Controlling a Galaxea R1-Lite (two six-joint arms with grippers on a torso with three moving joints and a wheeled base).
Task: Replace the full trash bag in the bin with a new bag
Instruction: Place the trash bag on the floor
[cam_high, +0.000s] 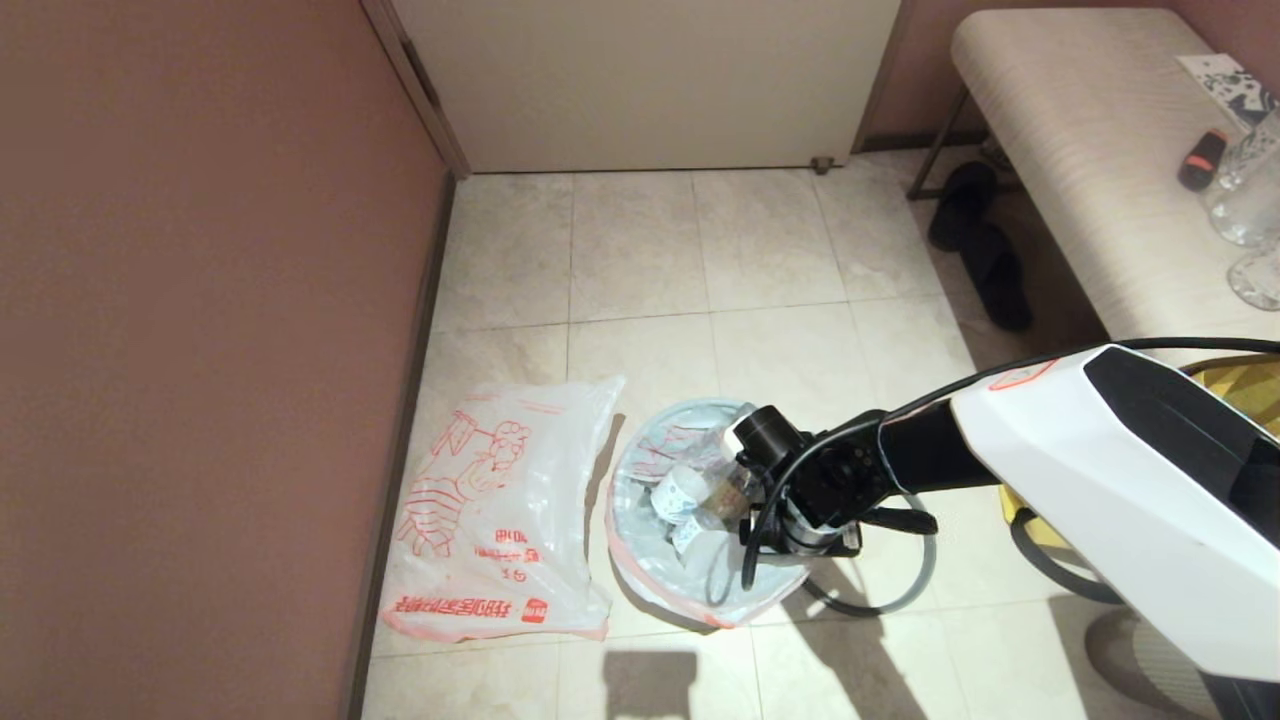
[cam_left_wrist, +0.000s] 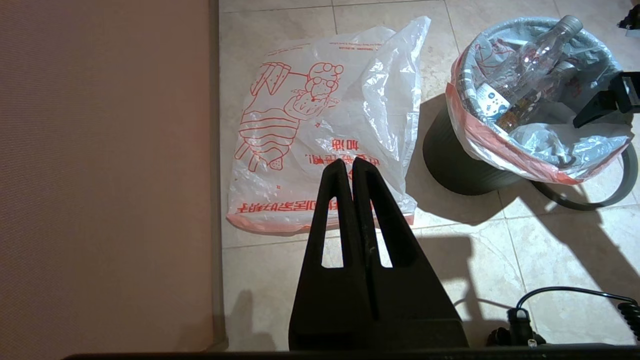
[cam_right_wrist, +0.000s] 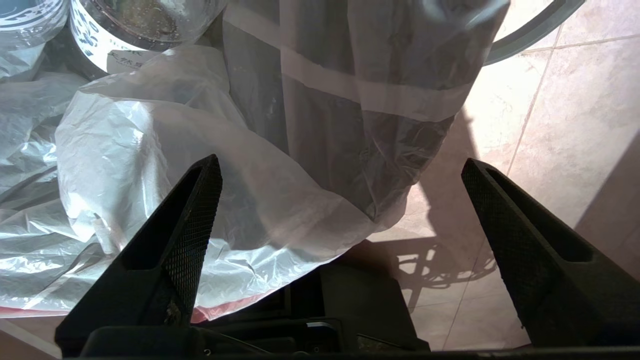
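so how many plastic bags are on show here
2. The new bag, printed with red characters, lies flat on the floor beside the wall. The full trash bag lines the bin just next to it, holding bottles. More could be hidden under the trash.

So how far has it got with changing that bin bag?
Early days. The grey hoop already lies on the floor. The right gripper is open at the full trash bag, which sits in the bin. The new bag lies flat alongside, unused. The left gripper is shut.
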